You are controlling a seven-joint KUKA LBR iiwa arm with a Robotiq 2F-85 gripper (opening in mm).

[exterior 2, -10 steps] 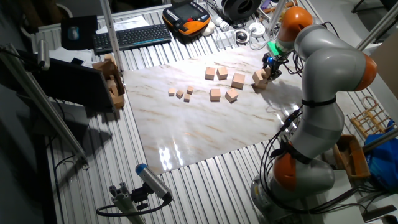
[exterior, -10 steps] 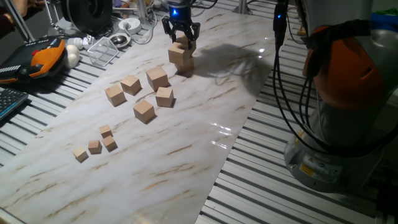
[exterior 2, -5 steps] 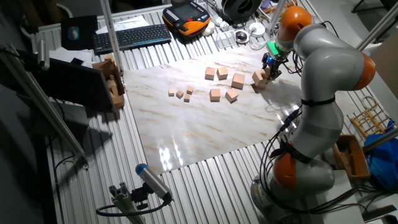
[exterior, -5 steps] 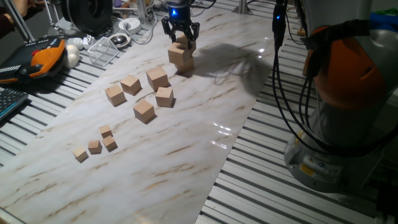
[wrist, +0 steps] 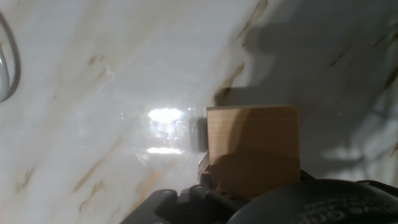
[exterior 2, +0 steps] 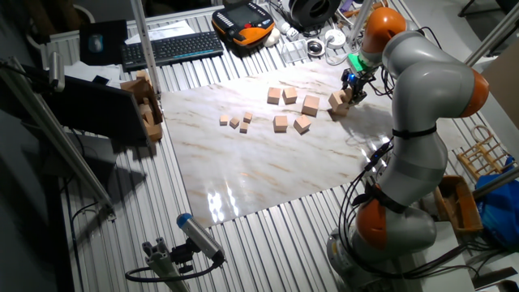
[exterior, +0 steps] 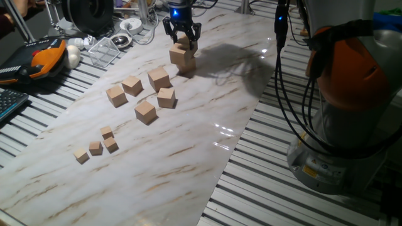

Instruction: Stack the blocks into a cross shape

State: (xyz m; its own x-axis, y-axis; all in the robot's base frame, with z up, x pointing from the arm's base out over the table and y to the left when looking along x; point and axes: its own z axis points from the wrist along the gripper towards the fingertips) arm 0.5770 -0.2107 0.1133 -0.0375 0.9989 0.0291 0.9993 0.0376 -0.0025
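My gripper (exterior: 183,37) is at the far end of the marble board (exterior: 188,150), its fingers down on either side of a tan block (exterior: 183,43). That block sits against and a little above another block (exterior: 183,58) resting on the board. The hand view shows the held block (wrist: 252,146) close up, with an edge of a second block (wrist: 202,163) at its lower left. From the other fixed view, the gripper (exterior 2: 350,88) and this pair of blocks (exterior 2: 336,103) are small. Several loose blocks (exterior: 158,79) lie in a cluster at mid-board.
Several much smaller cubes (exterior: 95,148) lie near the board's left end. A clear plastic container (exterior: 103,51), an orange-black pendant (exterior: 44,56) and cables crowd the far left. The robot base (exterior: 352,94) and its hanging cables stand at the right.
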